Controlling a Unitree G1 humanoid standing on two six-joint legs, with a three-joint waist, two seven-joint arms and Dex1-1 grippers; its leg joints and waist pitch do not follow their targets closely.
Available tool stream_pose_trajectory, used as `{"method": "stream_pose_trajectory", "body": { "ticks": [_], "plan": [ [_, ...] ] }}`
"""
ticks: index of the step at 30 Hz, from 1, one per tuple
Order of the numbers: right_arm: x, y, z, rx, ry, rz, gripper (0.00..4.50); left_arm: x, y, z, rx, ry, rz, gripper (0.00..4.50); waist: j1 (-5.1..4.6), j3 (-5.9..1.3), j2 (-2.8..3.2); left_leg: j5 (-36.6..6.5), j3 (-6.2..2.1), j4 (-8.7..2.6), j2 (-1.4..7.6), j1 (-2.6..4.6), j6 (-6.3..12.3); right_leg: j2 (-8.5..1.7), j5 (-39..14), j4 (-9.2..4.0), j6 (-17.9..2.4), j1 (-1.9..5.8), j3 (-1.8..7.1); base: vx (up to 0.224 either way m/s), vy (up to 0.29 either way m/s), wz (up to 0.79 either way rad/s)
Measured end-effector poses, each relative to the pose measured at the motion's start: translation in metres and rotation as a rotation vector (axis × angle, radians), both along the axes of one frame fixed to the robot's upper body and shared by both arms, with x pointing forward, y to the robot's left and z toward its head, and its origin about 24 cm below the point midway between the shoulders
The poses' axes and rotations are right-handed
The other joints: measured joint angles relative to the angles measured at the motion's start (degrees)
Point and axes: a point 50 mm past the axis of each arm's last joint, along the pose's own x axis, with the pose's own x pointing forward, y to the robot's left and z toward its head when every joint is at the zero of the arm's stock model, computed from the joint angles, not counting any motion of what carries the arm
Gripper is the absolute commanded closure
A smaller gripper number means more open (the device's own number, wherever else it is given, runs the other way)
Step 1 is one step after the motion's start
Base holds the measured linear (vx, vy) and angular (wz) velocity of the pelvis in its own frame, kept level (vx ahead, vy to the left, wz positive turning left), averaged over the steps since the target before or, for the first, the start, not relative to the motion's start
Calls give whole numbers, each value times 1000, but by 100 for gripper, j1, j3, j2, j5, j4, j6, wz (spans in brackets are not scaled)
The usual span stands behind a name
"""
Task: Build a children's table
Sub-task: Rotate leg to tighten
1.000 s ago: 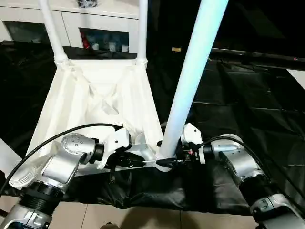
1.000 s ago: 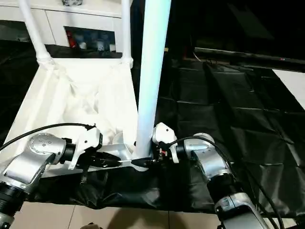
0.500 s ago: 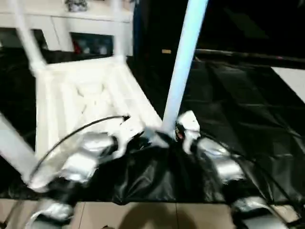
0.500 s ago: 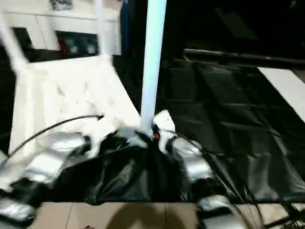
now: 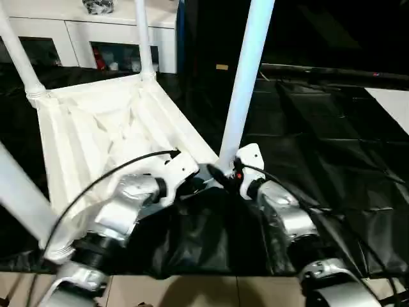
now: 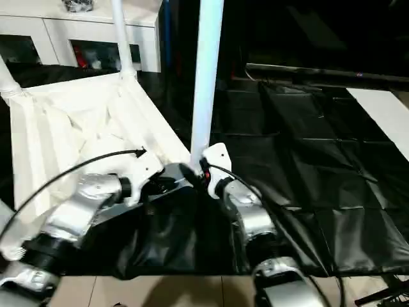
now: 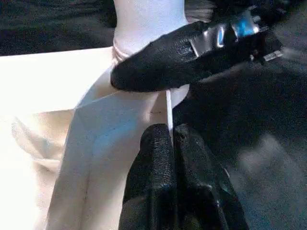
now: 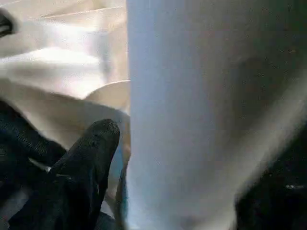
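Observation:
The children's table lies upside down, its ribbed white top (image 5: 102,128) on a black sheet. Two legs (image 5: 144,38) stand in the far corner sockets, and another leg (image 5: 22,198) rises at the near left. A fourth leg (image 5: 246,77) stands upright in the near right corner. My left gripper (image 7: 171,132) is shut on the thin rim of the top right beside that corner. My right gripper (image 5: 220,174) is open around the base of the fourth leg. One of its fingers (image 8: 96,148) sits just off the tube, and the other is hidden behind it.
The black sheet (image 5: 332,128) (image 5: 192,236) covers the floor to the right and bunches up under my forearms. A white cabinet (image 5: 77,32) with glass doors stands behind the table. Bare tan floor (image 5: 192,294) shows along the near edge.
The camera has swung, so the whole picture has shifted. Both grippers remain at the same table corner. My right gripper has eased its hold on the upright leg.

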Motion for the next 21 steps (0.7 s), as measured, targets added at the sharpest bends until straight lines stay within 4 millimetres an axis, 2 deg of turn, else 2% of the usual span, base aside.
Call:
{"method": "stream_pose_trajectory", "body": {
  "ticks": [4,10,14,15,18,19,21],
  "plan": [
    [-8,-10,3,-28,-18,175,99,-6,8,2,-7,21,-76,450,79,4,5,-1,4,4,0,-15,3,0,-19,-6,-2,-6,2,0,0,0],
    [-19,-22,8,-95,-12,402,99,-13,17,3,-9,63,-172,450,146,5,6,-1,6,14,1,-24,3,-2,-20,-5,-3,-3,2,0,0,0],
    [-26,-28,8,-97,10,499,99,-18,19,2,-7,92,-233,450,196,5,6,0,6,16,1,-21,3,-2,-19,-1,-3,0,5,0,0,0],
    [-28,-28,9,-102,15,533,124,-19,21,2,-8,104,-248,450,208,5,6,0,6,16,1,-21,3,-2,-19,2,-3,0,5,0,0,0],
    [-30,-32,10,-118,28,574,135,-21,22,2,-9,124,-278,450,222,5,6,0,6,16,2,-21,2,-2,-19,6,-3,2,5,0,0,0],
    [-31,-32,10,-119,32,592,157,-22,22,2,-13,130,-286,450,227,5,6,0,6,16,2,-21,2,-2,-19,6,-3,5,5,0,0,0],
    [-33,-33,10,-119,36,602,167,-22,23,3,-13,135,-295,450,227,5,6,0,6,17,2,-21,2,-2,-19,6,-3,6,5,0,0,0]
  ]
}}
